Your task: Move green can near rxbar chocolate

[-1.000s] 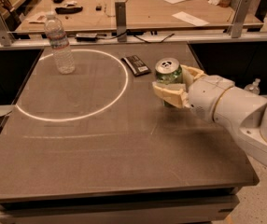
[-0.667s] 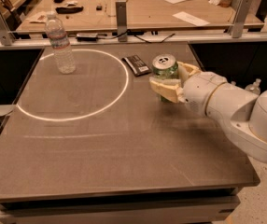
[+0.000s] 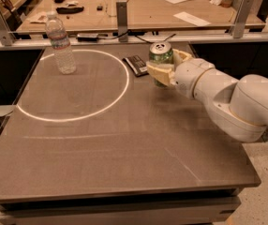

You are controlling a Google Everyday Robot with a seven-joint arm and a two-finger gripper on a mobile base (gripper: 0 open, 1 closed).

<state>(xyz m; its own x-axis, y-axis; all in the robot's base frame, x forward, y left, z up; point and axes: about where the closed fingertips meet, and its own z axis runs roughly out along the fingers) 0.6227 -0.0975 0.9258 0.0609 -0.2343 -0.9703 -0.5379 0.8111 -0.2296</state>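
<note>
Can (image 3: 161,55) in end effector (image 3: 164,68), beside rxbar (image 3: 136,64)

The single camera views the surface (image 3: 124,172) obliquely downward from its near edge at moderate range, framing the claw (image 3: 167,65), clasping the green can (image 3: 161,55), upper-right of centre.

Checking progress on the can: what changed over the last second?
The gripper, shut on the green can, carried it left and farther back, now just right of the rxbar chocolate. The bar and the water bottle stayed put.
</note>
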